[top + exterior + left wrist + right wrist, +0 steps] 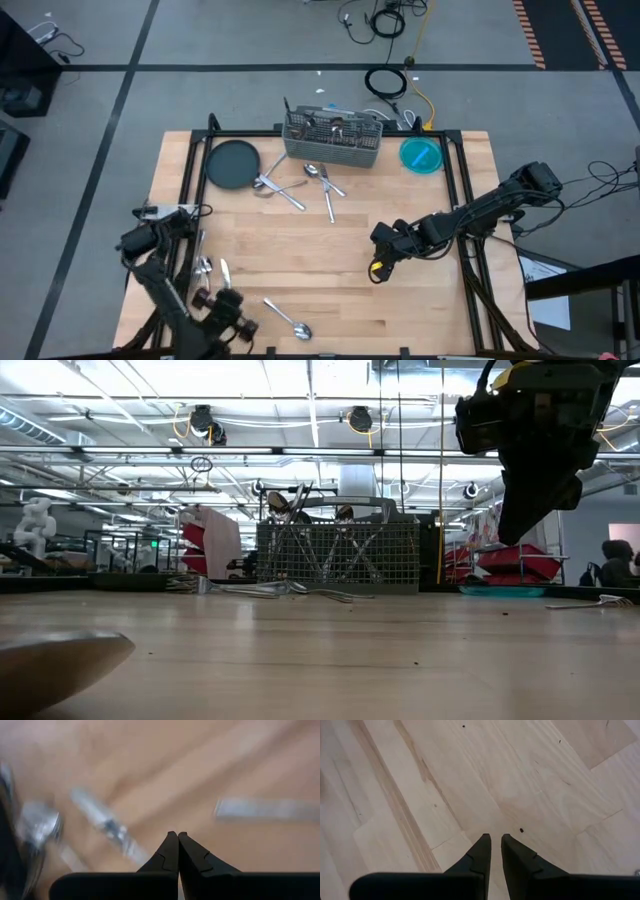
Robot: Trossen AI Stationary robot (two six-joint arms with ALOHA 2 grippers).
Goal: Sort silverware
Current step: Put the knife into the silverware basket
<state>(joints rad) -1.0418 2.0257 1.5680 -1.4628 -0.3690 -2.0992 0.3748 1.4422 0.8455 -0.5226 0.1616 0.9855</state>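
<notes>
High view: wooden surface (330, 270); wire-mesh caddy (333, 140) at upper centre, holding several pieces upright; dark plate (231, 164) to its left; blue lid (421, 156) to its right. Silverware (322, 185) loose below the caddy, more at lower left (205, 268), one spoon (290, 320) at lower centre. Left tool (232, 318) at lower left, near that spoon; right tool (383, 262) right of centre over bare wood.
Low view: caddy (338, 552) mid-frame, cutlery (270, 589) lying before it; a dark arm hangs at upper right.
Left wrist view: left tool (178, 838) closed tip to tip, nothing between; blurred metal pieces (107, 825) beyond.
Right wrist view: right tool (495, 840) nearly closed, empty, above bare wood.
Handling, judged: pieces stiff, light, slippery, lying flat; take across the narrow handle
</notes>
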